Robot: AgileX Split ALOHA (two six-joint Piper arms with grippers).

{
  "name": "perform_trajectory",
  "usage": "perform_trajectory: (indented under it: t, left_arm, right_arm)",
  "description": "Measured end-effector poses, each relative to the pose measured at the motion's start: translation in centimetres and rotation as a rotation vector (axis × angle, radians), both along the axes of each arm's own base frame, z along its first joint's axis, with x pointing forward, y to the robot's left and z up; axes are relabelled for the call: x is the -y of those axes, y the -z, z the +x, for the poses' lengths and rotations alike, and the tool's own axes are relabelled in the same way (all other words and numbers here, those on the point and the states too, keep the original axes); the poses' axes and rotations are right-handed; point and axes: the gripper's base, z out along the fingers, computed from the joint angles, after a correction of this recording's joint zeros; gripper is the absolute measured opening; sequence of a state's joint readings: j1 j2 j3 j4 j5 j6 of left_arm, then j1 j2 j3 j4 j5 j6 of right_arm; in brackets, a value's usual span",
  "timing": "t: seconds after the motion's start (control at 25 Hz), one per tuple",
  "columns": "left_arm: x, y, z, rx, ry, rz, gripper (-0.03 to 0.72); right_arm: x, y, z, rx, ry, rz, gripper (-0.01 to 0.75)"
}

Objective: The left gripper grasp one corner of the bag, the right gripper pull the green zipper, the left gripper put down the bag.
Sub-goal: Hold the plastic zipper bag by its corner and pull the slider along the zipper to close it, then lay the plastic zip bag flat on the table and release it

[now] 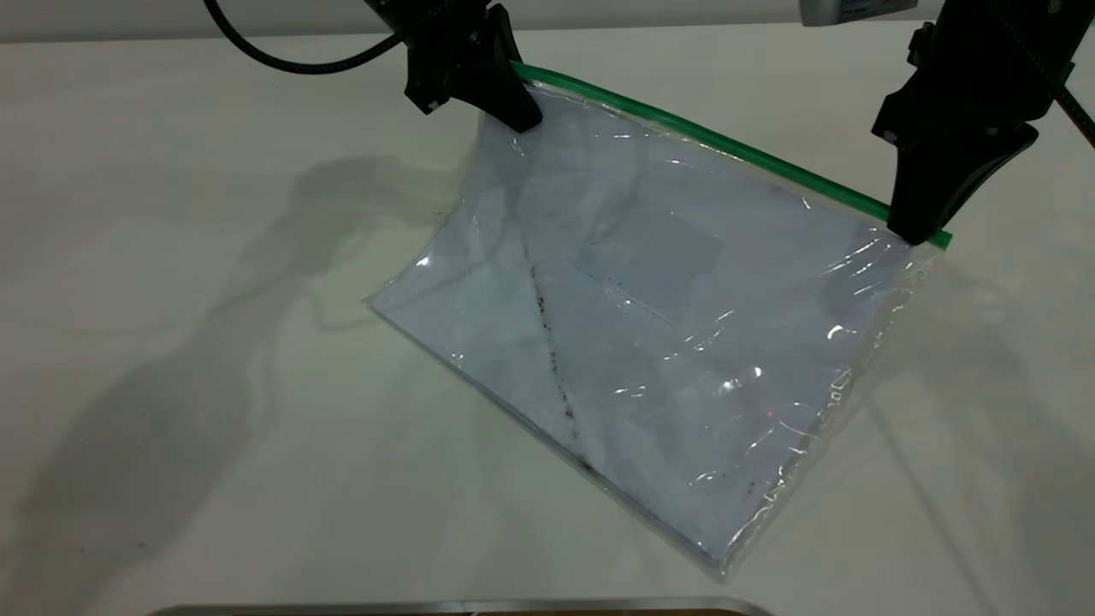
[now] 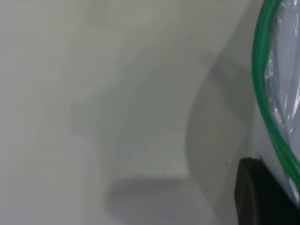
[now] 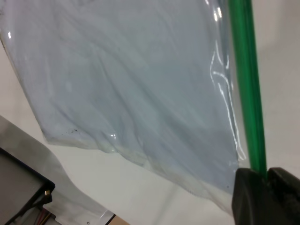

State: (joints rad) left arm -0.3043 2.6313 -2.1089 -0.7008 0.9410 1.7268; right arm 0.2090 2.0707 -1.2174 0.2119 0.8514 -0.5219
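Note:
The clear bag (image 1: 650, 342) hangs tilted, its top edge lifted and its lower edge resting on the table. The green zipper (image 1: 710, 137) runs along the raised edge. My left gripper (image 1: 517, 107) is shut on the corner of the bag (image 1: 522, 77) at the back left and holds it up. My right gripper (image 1: 917, 231) is shut on the green zipper at its far right end. In the right wrist view the zipper (image 3: 247, 84) passes between my closed fingertips (image 3: 248, 190). In the left wrist view the strip (image 2: 262, 93) curves beside one black finger (image 2: 262, 192).
A metal edge (image 1: 462, 607) lies along the table's front. A grey device (image 1: 855, 8) on my right arm hangs in view at the back right. The bare white table (image 1: 171, 342) spreads to the left of the bag.

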Motion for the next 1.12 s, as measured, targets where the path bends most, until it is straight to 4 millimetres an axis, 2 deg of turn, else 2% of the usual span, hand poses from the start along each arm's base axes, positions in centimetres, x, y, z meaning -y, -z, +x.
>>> perform_trajectory:
  t: [0.2,0.36,0.48,0.64,0.76,0.84,0.96,1.12]
  left_arm:
    - [0.0,0.0,0.0,0.000,-0.002,0.001,0.053]
    - [-0.3,0.1,0.2,0.006,-0.019,0.022,0.087]
    - [-0.8,0.2,0.5,0.011,-0.045,0.034,0.167]
    - [-0.9,0.1,0.7,0.016,-0.073,0.025,0.350]
    - [-0.9,0.1,1.0,0.005,-0.137,0.025,0.480]
    - [-0.9,0.1,1.3,0.000,-0.214,0.022,0.549]
    - [-1.1,-0.4,1.9,0.007,-0.324,0.036,0.599]
    - [-1.7,-3.5,2.4,0.031,-0.458,0.067,0.607]
  right_arm:
    - [0.0,0.0,0.4,0.042,0.001,-0.005,0.052]
    - [0.1,0.0,0.6,0.070,-0.001,-0.012,0.130]
    - [0.3,0.0,0.9,0.091,0.005,-0.012,0.260]
    - [0.3,0.0,1.3,0.136,0.013,-0.009,0.443]
    - [0.3,0.0,1.7,0.180,0.015,-0.011,0.533]
    - [0.4,-0.1,2.0,0.217,0.021,-0.008,0.561]
    - [0.3,-0.9,2.3,0.274,0.027,-0.001,0.573]
    - [0.4,-3.8,2.7,0.389,0.026,0.010,0.575]
